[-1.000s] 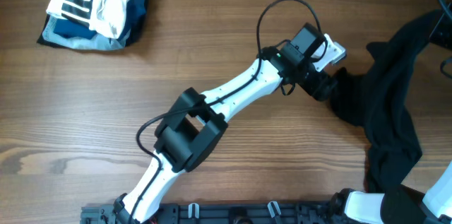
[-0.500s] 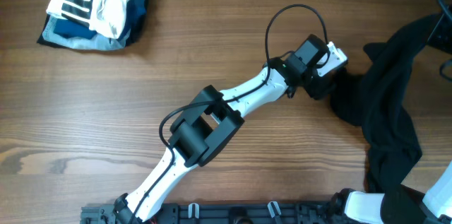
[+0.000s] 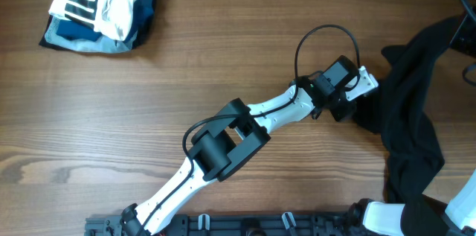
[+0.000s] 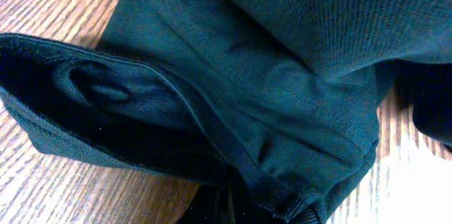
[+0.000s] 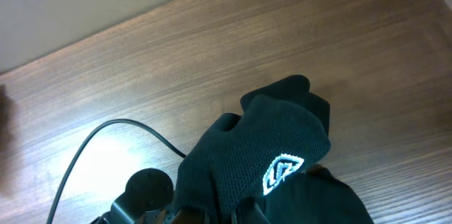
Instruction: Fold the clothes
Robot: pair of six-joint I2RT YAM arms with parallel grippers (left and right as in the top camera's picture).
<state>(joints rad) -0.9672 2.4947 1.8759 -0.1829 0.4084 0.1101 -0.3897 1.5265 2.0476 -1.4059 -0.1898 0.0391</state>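
Wood table (image 3: 111, 117). Black garment hanging from the right gripper at its right edge. Left gripper (image 3: 362, 96) pinched shut on the garment's left hem. Right gripper (image 5: 244, 213) closed inside bunched fabric, logo (image 5: 282, 170) showing.

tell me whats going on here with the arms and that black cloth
The left gripper reaches across the table and is shut on an edge of the black garment, which hangs from the raised right gripper, not yet folded. The right gripper is holding the same cloth up near its logo, high over the table. Other clothes sit stacked far left.
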